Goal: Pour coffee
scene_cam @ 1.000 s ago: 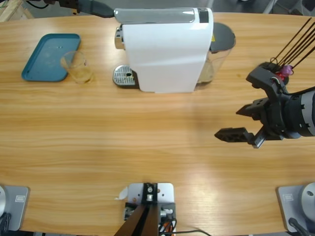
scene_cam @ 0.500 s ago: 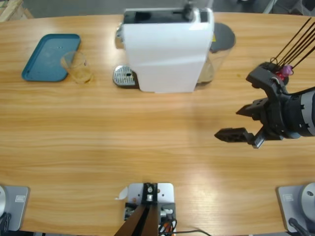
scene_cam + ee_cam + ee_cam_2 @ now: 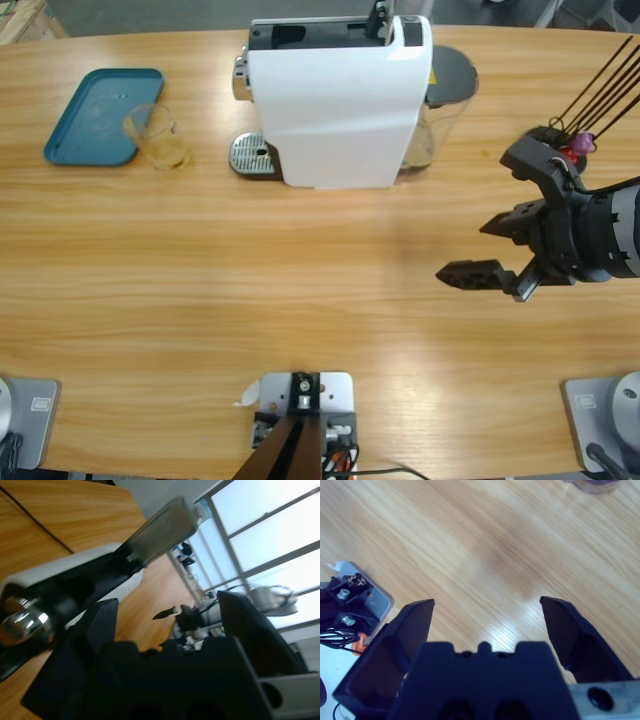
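No coffee shows in any view. The white coffee machine (image 3: 335, 110) stands at the table's far middle with its silver lever (image 3: 380, 18) raised over the open top slot. A clear tumbler (image 3: 160, 137) with a faint yellowish tint stands left of the machine's drip grate (image 3: 252, 155). In the left wrist view my left gripper (image 3: 167, 600) is open just short of the lifted lever (image 3: 160, 530), holding nothing. It is outside the high view. My right gripper (image 3: 465, 250) hangs open over bare wood at the right, also open in its wrist view (image 3: 486, 602).
A teal tray (image 3: 85, 120) lies at the far left, touching the tumbler's side. The machine's dark water tank (image 3: 450, 85) sits on its right. Thin black rods and a small pink object (image 3: 578, 145) are beside the right arm. Bare wood spans the middle and front.
The machine's lever swung from flat to raised, exposing the top slot. The left arm's black gripper, seen at the lever's end a second ago, has left the high view. The right arm held still.
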